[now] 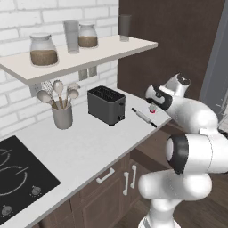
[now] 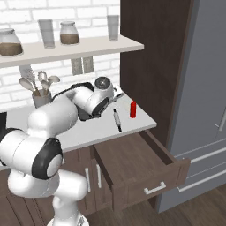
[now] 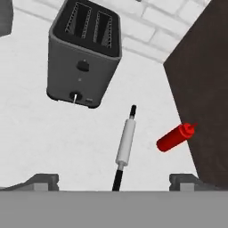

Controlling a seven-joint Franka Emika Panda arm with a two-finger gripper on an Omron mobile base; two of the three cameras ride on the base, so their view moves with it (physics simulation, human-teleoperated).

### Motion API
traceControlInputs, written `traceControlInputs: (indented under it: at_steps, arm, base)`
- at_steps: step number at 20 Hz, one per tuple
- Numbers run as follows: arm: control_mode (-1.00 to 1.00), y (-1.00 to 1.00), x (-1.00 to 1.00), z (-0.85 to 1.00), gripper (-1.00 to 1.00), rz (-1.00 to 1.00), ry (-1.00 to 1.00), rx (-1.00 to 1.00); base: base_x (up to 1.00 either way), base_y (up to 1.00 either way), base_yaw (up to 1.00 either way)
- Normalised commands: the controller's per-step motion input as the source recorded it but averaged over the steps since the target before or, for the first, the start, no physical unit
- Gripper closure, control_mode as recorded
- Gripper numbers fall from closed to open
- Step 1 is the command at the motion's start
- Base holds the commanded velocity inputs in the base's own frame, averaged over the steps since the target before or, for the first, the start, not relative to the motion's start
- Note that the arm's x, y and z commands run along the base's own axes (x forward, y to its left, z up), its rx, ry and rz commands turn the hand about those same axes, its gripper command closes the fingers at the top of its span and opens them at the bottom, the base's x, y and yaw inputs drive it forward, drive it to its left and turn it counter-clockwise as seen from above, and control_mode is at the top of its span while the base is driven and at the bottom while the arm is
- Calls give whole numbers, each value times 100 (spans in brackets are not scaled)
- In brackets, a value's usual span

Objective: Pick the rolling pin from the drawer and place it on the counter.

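Fingertips: two dark tips (image 3: pixel 44 181) stand wide apart at the hand view's lower edge, nothing between them; the gripper (image 3: pixel 113 183) is spread and empty.
Rolling pin (image 3: pixel 125 142): lies flat on the counter (image 1: pixel 89 147), between the toaster (image 3: pixel 83 53) and the red bottle (image 3: pixel 176 137), touching neither.
Key relation: the pin sits directly below the hand, its long axis running away from the camera, roughly crosswise to the finger gap.
Drawer (image 2: pixel 145 170): pulled out below the counter edge; its interior appears empty.
Grey cup (image 1: pixel 62 116): holds spoons and a whisk.
Shelf jars (image 1: pixel 43 50): hold brown contents.
Judgement: nothing looks placed yet.
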Motion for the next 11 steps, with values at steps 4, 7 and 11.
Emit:
traceControlInputs:
  at_steps: [4, 7, 11]
  arm:
    - [-100, 12, -100, 100, -100, 5, -37, -10]
    - [-100, 2, -100, 98, -100, 6, -24, -10]
    - [-100, 1, -100, 99, -100, 6, -17, -10]
  base:
    - [0, 0, 0]
    - [0, 0, 0]
    - [0, 0, 0]
